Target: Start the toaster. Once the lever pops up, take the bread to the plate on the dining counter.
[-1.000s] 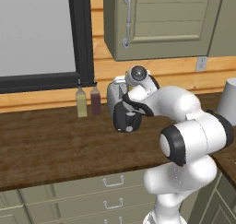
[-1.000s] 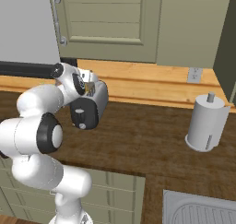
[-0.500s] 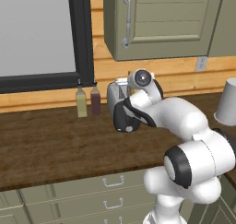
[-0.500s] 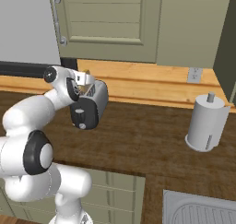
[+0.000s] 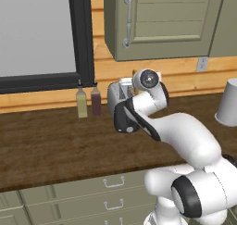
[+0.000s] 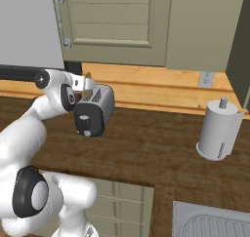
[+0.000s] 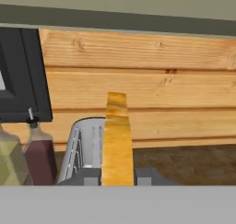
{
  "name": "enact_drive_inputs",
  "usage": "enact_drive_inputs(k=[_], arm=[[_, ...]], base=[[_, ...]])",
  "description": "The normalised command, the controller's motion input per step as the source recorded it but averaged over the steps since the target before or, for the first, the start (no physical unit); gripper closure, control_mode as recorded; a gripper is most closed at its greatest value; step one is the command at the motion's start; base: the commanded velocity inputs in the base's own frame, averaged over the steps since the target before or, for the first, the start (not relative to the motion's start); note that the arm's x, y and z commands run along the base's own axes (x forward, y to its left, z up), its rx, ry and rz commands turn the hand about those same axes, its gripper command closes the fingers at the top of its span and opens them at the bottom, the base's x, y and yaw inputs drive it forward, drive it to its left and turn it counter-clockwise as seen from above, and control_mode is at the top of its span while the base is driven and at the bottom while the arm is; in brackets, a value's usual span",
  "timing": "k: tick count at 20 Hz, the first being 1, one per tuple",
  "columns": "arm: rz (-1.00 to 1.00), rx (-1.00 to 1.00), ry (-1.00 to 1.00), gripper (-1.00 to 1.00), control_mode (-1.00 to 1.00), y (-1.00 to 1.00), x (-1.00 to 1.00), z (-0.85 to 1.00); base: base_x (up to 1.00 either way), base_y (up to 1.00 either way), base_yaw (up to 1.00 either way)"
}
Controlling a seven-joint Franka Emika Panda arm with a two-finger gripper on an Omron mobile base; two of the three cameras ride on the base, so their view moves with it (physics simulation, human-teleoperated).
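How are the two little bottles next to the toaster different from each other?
The left bottle holds pale yellowish-green liquid; the right bottle holds dark reddish-brown liquid. The right bottle stands nearer the toaster; the left bottle is farther from it. They share a slim shape, a thin dark top and about the same height, and both stand upright side by side on the wooden worktop against the wall.

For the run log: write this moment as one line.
stage: bread pickup | tan bread slice: upright, lifted out of chrome toaster slot | fingers: either side of slice, holding it | site: brown wooden worktop
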Motion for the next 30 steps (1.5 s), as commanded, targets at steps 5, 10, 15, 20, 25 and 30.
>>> enact_drive_inputs(k=[5, 10, 15, 20, 25, 30], arm=[[-0.03, 0.00, 0.01, 1.00, -1.00, 0.00, -0.67, 0.04], [-0.02, 0.01, 0.05, 1.00, -1.00, -0.01, -0.64, 0.02], [0.00, 0.07, 0.13, 1.00, -1.00, -0.13, -0.61, 0.04], [0.00, 0.08, 0.11, 1.00, -1.00, -0.21, -0.70, 0.01], [0.00, 0.07, -0.04, 1.00, -1.00, -0.37, -0.71, 0.00], [0.01, 0.00, 0.00, 1.00, -1.00, -0.39, -0.20, 0.00]], base=[[0.00, 0.00, 0.00], [0.00, 0.00, 0.00], [0.00, 0.00, 0.00], [0.00, 0.00, 0.00], [0.00, 0.00, 0.00], [0.00, 0.00, 0.00]])
